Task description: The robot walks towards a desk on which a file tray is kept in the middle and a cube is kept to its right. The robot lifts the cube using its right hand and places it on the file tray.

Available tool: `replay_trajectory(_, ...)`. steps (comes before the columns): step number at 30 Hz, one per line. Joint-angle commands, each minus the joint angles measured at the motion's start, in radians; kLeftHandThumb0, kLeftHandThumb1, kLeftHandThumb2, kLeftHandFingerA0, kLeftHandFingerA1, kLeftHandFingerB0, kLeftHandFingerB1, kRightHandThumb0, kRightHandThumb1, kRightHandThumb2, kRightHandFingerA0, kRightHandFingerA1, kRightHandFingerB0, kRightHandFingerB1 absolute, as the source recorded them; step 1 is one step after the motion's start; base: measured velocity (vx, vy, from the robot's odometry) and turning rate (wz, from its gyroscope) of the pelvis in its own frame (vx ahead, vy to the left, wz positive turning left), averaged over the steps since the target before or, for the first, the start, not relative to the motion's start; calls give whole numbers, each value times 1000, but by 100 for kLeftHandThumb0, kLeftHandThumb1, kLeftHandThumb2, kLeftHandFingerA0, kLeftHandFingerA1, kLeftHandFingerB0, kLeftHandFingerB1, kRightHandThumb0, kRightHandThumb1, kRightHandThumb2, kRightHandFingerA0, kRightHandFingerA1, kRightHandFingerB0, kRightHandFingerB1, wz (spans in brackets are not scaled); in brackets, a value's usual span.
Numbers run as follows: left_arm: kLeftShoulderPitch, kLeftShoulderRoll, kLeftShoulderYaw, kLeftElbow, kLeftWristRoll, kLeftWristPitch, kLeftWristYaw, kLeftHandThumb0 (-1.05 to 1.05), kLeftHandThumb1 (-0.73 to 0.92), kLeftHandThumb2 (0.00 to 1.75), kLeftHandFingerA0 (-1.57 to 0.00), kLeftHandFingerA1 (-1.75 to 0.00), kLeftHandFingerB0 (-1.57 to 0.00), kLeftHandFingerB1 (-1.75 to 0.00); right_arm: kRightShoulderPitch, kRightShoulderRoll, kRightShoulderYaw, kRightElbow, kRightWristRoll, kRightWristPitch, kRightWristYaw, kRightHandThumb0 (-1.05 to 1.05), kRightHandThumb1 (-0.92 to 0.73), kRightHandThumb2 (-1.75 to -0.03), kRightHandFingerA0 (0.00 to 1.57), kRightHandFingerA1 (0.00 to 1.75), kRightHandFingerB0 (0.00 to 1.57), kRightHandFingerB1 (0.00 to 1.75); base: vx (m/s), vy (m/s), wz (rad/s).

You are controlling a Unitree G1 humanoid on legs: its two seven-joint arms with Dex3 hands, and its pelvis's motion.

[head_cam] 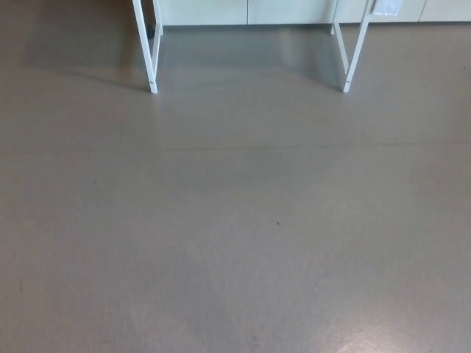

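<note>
the floor (235, 220) is showing a plain, dull grey-brown all over, its evenness being broken only by a faint, slightly darker seam line (235, 147) crossing it and a tiny dark speck (277, 222). a deeper grey shadow (73, 44) is lying over its upper left part, and a pale, whitish sheen (360, 331) is glowing at its lower right. the desk legs (147, 51) are standing out in clean white. behind them the cabinet panels (206, 11) are looking off-white with a faint greenish cast, with thin grey gaps (248, 11) running between them.
</note>
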Motion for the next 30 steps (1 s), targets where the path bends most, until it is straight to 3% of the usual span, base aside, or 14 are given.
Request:
replay_trajectory(1,14,3,208,209,-186,141,-2,-101,64,104,-14,-77,0,-50,-28,-60,-176,234,188,146,149,-41,-54,-57,19,49,13,33,0,0,0)
replay_trajectory(3,22,3,220,213,-175,137,-5,-101,64,104,-14,-77,0,-50,-41,-59,-183,275,174,113,141,-41,-54,-57,19,49,13,33,0,0,0)
replay_trajectory(4,22,-2,246,233,-189,130,4,-96,79,62,0,-97,0,-59,-47,-53,-241,311,232,110,188,-30,-54,-56,19,55,8,35,0,0,0)
replay_trajectory(5,24,-8,288,255,-223,119,-1,-89,57,102,-16,-76,0,-47,-18,-64,-159,258,140,90,156,-50,-42,-73,24,55,11,45,0,0,0)
replay_trajectory(12,-8,-8,290,313,-182,96,-16,-105,62,99,-22,-78,-4,-64,-72,-56,-237,329,211,107,221,-34,-48,-64,11,51,15,39,0,0,0)
replay_trajectory(14,-11,-12,258,326,-150,86,4,-105,62,101,-34,-78,-5,-65,-62,-65,-197,323,171,95,230,-34,-54,-56,25,49,17,33,0,0,0)
replay_trajectory(15,4,-13,231,325,-131,58,-9,-99,74,62,-37,-86,-8,-73,-63,-65,-201,331,180,103,239,-28,-53,-56,21,49,17,33,0,0,0)
replay_trajectory(16,9,-12,218,326,-125,45,-15,-99,74,62,-37,-86,-8,-73,-65,-65,-203,334,184,109,241,-28,-53,-56,21,49,17,33,0,0,0)
replay_trajectory(18,23,-18,212,305,-141,54,-21,-100,58,80,-30,-83,-16,-69,-43,-69,-155,325,127,54,192,-53,-41,-72,27,54,17,43,0,0,0)
replay_trajectory(19,25,-20,214,307,-149,51,-22,-101,60,80,-27,-84,-10,-70,-24,-78,-109,308,82,32,166,-60,-44,-78,66,72,9,45,0,0,0)
replay_trajectory(24,39,-23,157,294,-113,60,-10,-99,59,100,-18,-82,-7,-73,26,-96,-24,222,40,4,122,-59,-59,-58,62,56,12,34,0,0,0)
replay_trajectory(25,41,-23,141,288,-106,67,-10,-99,76,62,-8,-108,0,-90,53,-104,15,190,2,-19,104,-70,-52,-86,62,65,5,41,0,0,0)
replay_trajectory(26,44,-24,118,300,-94,59,-14,-96,74,62,-4,-102,-1,-84,34,-117,72,232,-42,-29,103,-79,-54,-91,21,59,3,36,0,0,0)
replay_trajectory(30,48,-22,85,321,-91,39,-23,-97,75,60,-3,-96,-3,-82,10,-118,124,309,-51,-74,64,-82,-56,-91,22,55,4,41,27,-10,-5)
